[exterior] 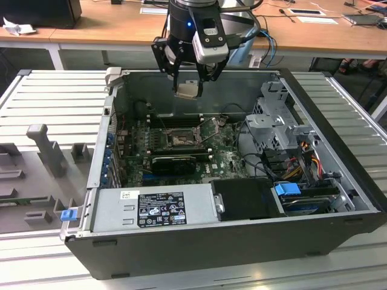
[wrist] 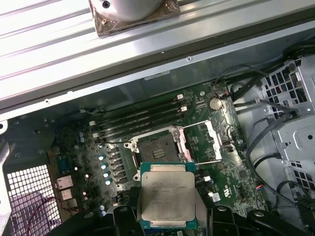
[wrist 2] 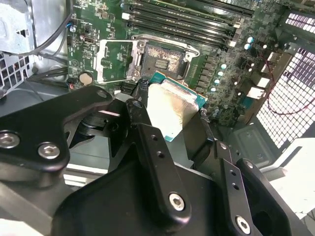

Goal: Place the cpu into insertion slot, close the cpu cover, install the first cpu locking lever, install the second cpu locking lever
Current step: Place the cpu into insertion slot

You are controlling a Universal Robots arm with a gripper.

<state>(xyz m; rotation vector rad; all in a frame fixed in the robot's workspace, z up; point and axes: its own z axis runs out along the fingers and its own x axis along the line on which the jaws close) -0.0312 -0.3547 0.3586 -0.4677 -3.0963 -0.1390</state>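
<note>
Gripper (exterior: 188,83), clamped on the cpu (wrist: 167,196) by two opposite edges and holding it flat, hangs above the open computer case (exterior: 181,248), the bare insertion slot (wrist: 157,147) well below it, cpu cover (wrist: 213,142) swung aside.

Your claw (exterior: 188,84) pinches the cpu (exterior: 187,91), hovering above the open computer case (exterior: 199,241); insertion slot (exterior: 180,140) lies on the green motherboard (exterior: 225,161), well below the cpu.
</note>
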